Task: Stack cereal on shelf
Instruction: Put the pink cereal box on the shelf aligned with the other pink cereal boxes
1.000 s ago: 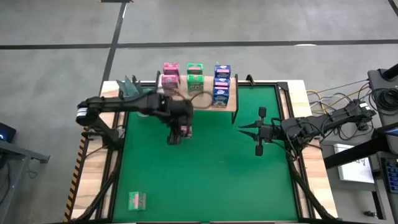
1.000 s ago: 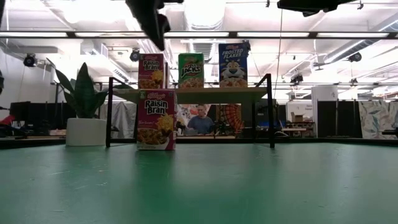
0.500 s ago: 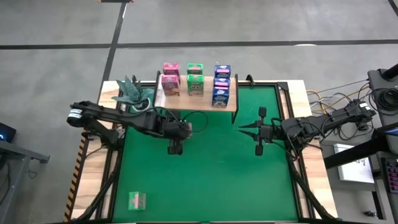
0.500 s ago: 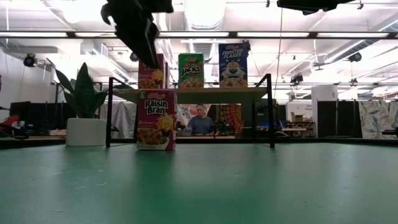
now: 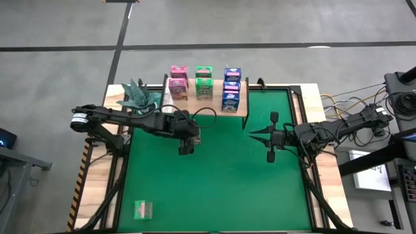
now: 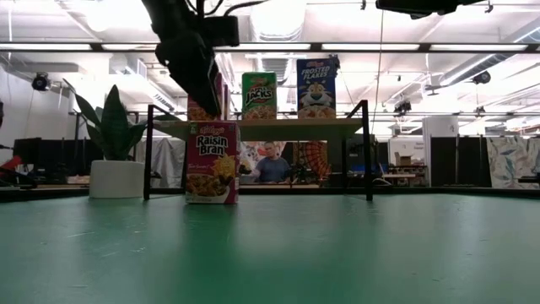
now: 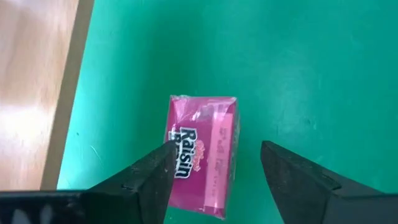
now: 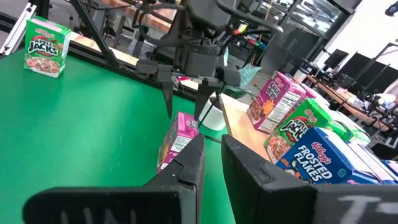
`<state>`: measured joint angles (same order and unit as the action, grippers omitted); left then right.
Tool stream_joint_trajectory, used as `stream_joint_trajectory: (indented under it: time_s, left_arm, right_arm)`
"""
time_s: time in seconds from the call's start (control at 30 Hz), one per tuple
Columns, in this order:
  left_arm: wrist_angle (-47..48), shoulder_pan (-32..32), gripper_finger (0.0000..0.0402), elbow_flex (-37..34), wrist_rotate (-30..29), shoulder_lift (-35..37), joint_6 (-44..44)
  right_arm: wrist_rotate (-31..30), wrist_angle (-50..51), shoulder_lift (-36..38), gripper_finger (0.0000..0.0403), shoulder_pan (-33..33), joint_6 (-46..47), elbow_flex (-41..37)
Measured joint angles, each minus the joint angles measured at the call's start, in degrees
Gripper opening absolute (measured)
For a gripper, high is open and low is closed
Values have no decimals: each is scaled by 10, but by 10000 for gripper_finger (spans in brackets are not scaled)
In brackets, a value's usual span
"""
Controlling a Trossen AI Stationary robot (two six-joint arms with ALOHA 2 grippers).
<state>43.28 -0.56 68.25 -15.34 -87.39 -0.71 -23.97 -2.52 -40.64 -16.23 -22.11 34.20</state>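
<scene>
A pink box (image 7: pixel 203 154) stands upright on the green mat (image 5: pixel 221 188) just in front of the shelf (image 6: pixel 270 128). The left gripper (image 7: pixel 214 177) hangs directly above it, fingers spread, clear of the box. The right gripper (image 5: pixel 250 135) waits over the mat's right side, fingers pressed together, holding nothing.

Raisin Bran box (image 6: pixel 211 162) stands on the mat before the shelf (image 6: pixel 278 127); left gripper (image 5: pixel 186 149) above it; Apple Jacks box (image 5: pixel 143 209) near-left; potted plant (image 5: pixel 137 95) far-left.
</scene>
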Motion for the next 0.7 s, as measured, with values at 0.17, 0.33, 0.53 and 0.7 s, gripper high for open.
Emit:
stream_joint_trajectory:
  time_s: [0.17, 0.33, 0.53, 0.7]
  left_arm:
    - [-6, 7, 255, -4, 1, 0, 14]
    - [-14, 16, 277, -16, 3, 0, 32]
    - [-30, 33, 279, -33, 3, -6, 34]
    - [-36, 35, 276, -35, 3, -6, 40]
  right_arm:
    - [0, 0, 0, 43, 0, 0, 0]
    - [0, 0, 0, 43, 0, -1, 0]
    - [0, 0, 0, 43, 0, -2, 0]
    - [0, 1, 0, 43, 0, -3, 0]
